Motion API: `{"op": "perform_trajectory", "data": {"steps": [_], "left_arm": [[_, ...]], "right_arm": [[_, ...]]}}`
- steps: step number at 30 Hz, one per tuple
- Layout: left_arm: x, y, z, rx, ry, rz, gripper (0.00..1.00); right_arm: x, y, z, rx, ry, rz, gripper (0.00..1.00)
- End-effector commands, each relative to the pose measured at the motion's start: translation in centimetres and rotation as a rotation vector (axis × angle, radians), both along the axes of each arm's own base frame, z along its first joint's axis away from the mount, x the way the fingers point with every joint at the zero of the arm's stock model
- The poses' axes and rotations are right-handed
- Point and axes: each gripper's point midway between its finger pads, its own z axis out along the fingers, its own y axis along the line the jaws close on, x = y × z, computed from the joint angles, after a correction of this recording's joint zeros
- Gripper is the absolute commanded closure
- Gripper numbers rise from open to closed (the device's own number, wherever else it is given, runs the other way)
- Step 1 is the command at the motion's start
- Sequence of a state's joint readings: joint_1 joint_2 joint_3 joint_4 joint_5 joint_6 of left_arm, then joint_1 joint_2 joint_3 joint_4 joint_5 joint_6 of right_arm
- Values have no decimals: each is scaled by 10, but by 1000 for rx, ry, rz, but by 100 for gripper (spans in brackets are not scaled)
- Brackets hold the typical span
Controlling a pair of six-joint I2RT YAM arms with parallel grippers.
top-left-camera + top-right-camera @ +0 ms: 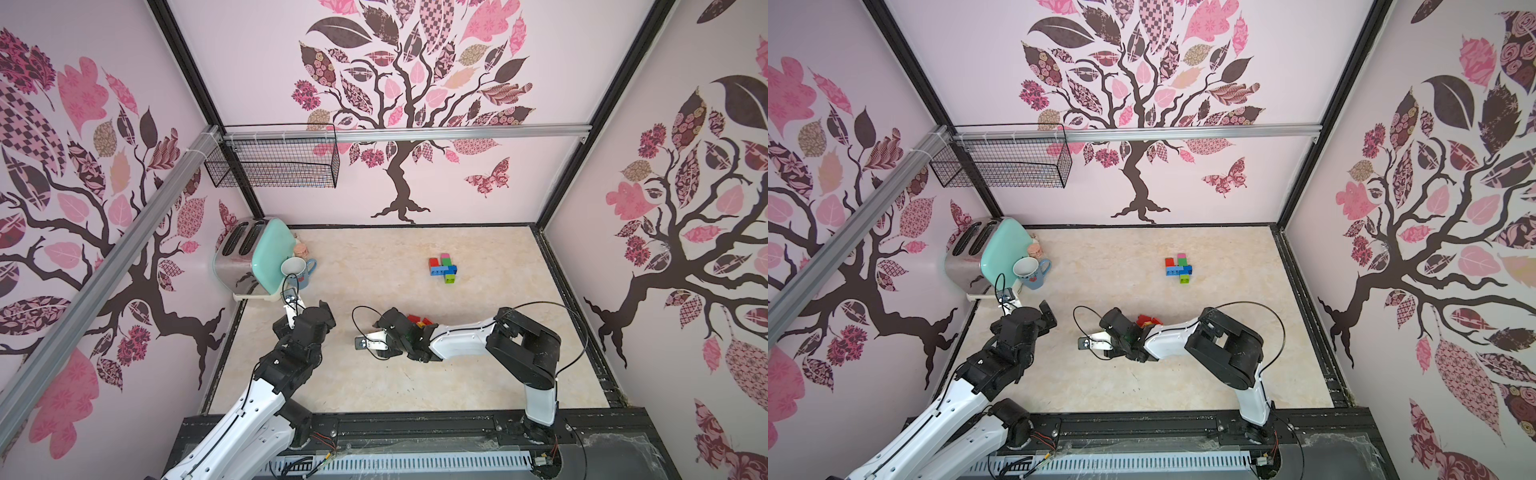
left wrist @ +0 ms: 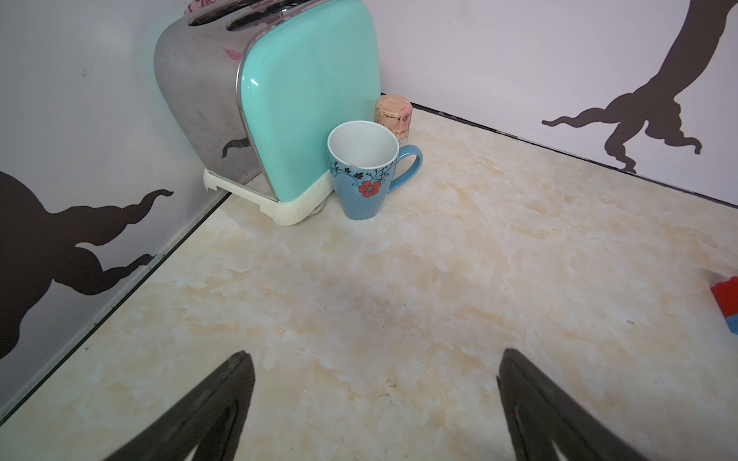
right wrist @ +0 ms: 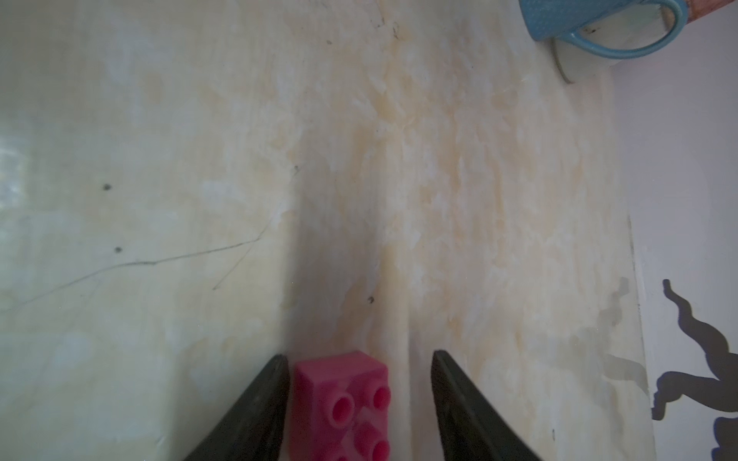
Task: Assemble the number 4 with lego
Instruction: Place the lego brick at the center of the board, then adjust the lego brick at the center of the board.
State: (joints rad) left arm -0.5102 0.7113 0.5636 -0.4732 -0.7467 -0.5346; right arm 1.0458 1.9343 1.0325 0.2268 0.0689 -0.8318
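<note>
The joined lego cluster (image 1: 444, 268) (image 1: 1179, 268) stands on the bench (image 1: 374, 374), well apart from the mug (image 1: 299, 272) on the mug's right side and at about the same depth. It shows red, pink, green and blue bricks, with a lime brick at its near end.

The loose lego bricks (image 1: 419, 321) (image 1: 1148, 320), red and yellow, lie nearer the robot than the mug and to its right. The right arm partly hides them, so their number cannot be told.

A pink lego brick (image 3: 343, 403) rests on its side on the bench between the jaws of the right gripper (image 3: 358, 353). The jaws stand parted. One finger sits just beside the brick; the other is clear of it, with bare bench showing in the gap. The brick is not clamped.

The left gripper (image 2: 375, 355) hangs over bare bench in front of the mug (image 2: 363, 171), jaws spread wide, with nothing between them.

The toaster (image 2: 279, 99) stands just beside the mug on its left, against the wall.
</note>
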Motion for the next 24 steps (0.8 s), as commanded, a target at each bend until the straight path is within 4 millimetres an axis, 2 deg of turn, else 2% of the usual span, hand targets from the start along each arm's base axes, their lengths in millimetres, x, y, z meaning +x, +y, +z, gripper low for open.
{"op": "perform_trajectory", "data": {"steps": [1, 5, 8, 11, 13, 15, 18, 20, 22, 24], "left_arm": [[5, -7, 12, -21, -13, -26, 2], [12, -25, 9, -36, 35, -118, 2], [14, -30, 3, -40, 87, -126, 2], [21, -45, -5, -75, 111, -179, 2], [26, -62, -12, -117, 136, -242, 2], [31, -80, -21, -151, 181, -311, 2], [34, -114, -33, -186, 254, -437, 2], [31, -150, -31, -170, 248, -593, 2], [18, -193, -23, -162, 205, -812, 2], [1, -228, -15, -186, 153, -1007, 2]], "right_arm": [[-26, -8, 2, -22, 148, 19, 38], [-33, 0, 45, 122, 200, -3, 32], [-38, 0, 80, 247, 239, -37, 22], [-44, -7, 113, 361, 276, -64, 11], [-38, -18, 136, 452, 309, -112, 1], [-26, -35, 155, 546, 358, -179, 1], [2, -73, 182, 709, 399, -310, 1], [19, -102, 195, 832, 418, -402, 1], [39, -132, 198, 940, 471, -535, 1], [63, -165, 190, 1020, 562, -713, 1]]}}
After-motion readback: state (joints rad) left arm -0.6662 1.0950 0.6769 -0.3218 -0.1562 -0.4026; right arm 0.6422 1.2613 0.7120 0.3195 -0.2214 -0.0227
